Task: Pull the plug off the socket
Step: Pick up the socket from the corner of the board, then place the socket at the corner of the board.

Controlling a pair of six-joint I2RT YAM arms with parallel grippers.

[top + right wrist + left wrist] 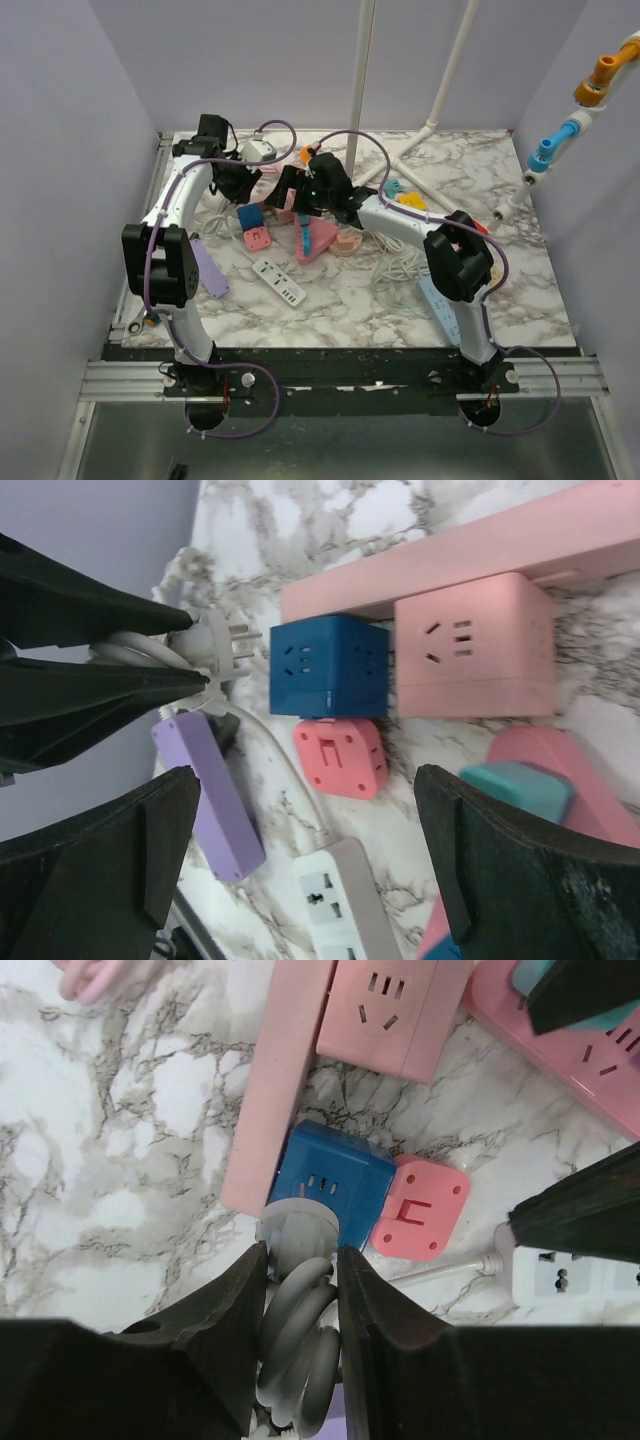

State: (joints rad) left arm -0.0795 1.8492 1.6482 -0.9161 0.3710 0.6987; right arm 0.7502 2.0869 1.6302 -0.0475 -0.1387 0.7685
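Left fingers (225, 1330) pinched narrow, gripping; right fingers (500, 860) spread wide, hovering alongside.

a robotics lab test cell: plain lilac walls (60, 150) box in a marble-look surface (350, 305), with two arms (165, 265) bolted to an aluminium rail (120, 380)

The plug (215, 645) sits just clear of the blue socket cube (328, 665), prongs bared toward it, pinched in the left end effector (185, 652); right end effector (305, 785) gapes wide over the coral adapter (340, 757) on the desk (300, 520)
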